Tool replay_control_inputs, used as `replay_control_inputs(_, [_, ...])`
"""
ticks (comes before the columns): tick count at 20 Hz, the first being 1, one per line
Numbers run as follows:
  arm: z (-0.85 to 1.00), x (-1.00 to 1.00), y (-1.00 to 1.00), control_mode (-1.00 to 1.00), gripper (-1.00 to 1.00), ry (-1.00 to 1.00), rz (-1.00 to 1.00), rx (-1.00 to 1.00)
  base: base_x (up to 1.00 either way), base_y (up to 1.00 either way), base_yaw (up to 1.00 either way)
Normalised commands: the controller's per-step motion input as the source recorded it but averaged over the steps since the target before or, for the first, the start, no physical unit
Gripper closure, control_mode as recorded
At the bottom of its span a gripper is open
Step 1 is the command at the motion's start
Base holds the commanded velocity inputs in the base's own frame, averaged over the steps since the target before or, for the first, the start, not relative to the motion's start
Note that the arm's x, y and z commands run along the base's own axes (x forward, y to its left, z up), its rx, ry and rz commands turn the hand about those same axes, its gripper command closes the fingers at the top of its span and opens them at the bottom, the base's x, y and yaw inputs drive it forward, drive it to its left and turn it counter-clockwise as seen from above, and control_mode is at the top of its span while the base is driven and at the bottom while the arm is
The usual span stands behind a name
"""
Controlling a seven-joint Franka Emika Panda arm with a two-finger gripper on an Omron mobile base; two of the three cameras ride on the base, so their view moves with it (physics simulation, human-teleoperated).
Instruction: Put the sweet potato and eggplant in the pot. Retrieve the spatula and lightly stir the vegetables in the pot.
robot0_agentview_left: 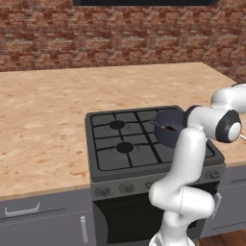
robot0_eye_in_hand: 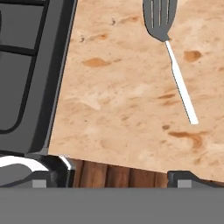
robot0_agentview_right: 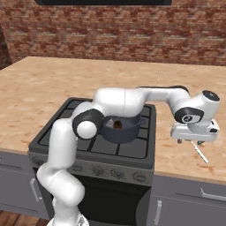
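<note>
The dark blue-grey pot [robot0_agentview_left: 168, 126] [robot0_agentview_right: 120, 131] stands on the stove's right side. An orange-brown lump, the sweet potato [robot0_agentview_right: 117, 125] [robot0_agentview_left: 169, 128], lies inside it. My arm covers part of the pot's inside, and I cannot make out the eggplant. The spatula [robot0_eye_in_hand: 180, 83] lies flat on the counter right of the stove, with a dark slotted head [robot0_eye_in_hand: 159, 19] and a thin white handle [robot0_agentview_right: 201, 153]. My gripper [robot0_agentview_right: 193, 141] [robot0_eye_in_hand: 111, 181] hovers above the counter over the handle end, open, with nothing between its fingertips [robot0_eye_in_hand: 183, 178].
The black gas stove [robot0_agentview_left: 144, 144] [robot0_eye_in_hand: 26, 65] sits in a light wooden counter [robot0_agentview_right: 185, 106], with a brick wall behind. The counter's front edge [robot0_eye_in_hand: 131, 164] runs just under my hand, wood floor below it. Grey drawers [robot0_agentview_left: 29, 211] sit under the counter.
</note>
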Motion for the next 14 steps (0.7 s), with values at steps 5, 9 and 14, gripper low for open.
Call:
replay_control_inputs(5, [-0.01, 0.48, -0.01, -1.00, -1.00, 0.05, 0.00, 0.00, 0.00, 0.00, 0.00])
replay_control_inputs(9, [-0.16, 0.41, -0.07, -1.00, -1.00, 0.04, 0.00, 0.00, 0.00, 0.00, 0.00])
replay_control_inputs(14, [-0.28, 0.04, -0.08, -1.00, -1.00, 0.04, 0.00, 0.05, 0.00, 0.00, 0.00])
